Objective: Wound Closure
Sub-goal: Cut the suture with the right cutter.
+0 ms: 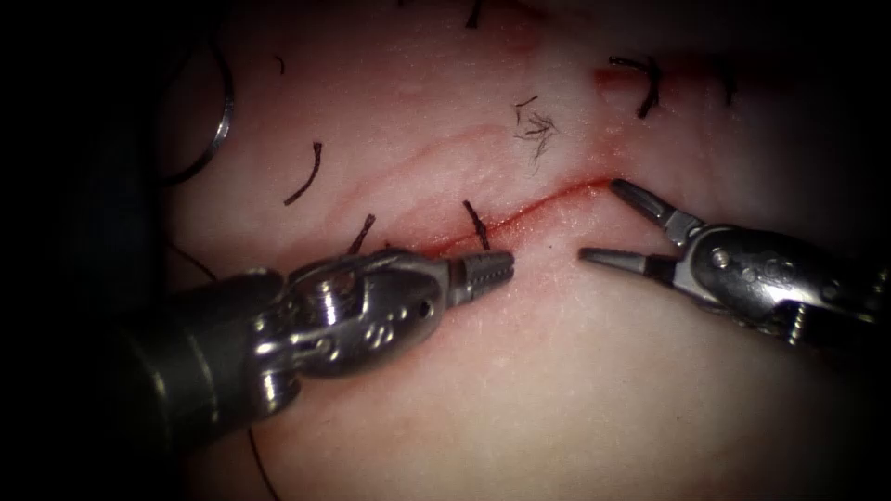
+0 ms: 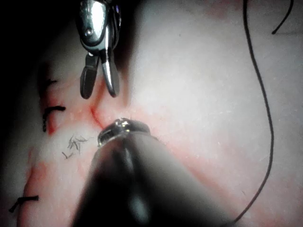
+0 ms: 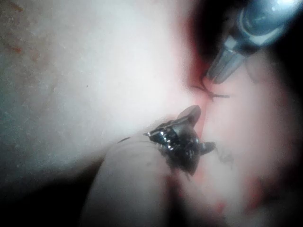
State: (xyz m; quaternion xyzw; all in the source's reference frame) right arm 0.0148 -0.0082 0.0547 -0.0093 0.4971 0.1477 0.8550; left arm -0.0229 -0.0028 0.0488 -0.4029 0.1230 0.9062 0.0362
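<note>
The tissue (image 1: 557,390) lies pale under both tools, with the cut (image 1: 548,199) running as a thin red line from near the left tool's tip up and to the right; red fluid (image 1: 445,243) tints its edges. The left end effector (image 1: 487,271) rests on the near side of the cut, its jaws pressed together with nothing seen between them. The right end effector (image 1: 613,223) stands at the right end of the cut with its jaws spread wide, one tip at the cut and the other on the near side, holding nothing. The needle (image 1: 221,116) lies far off to the left of the cut, at the tissue's edge, free of both tools; whether its point enters the tissue cannot be told. Thread (image 2: 265,109) trails in a long dark curve over the tissue in the left wrist view. Cut ends of thread (image 1: 304,174) lie scattered on the far side, and a stitch (image 1: 475,223) crosses the cut just beyond the left tool's tip.
</note>
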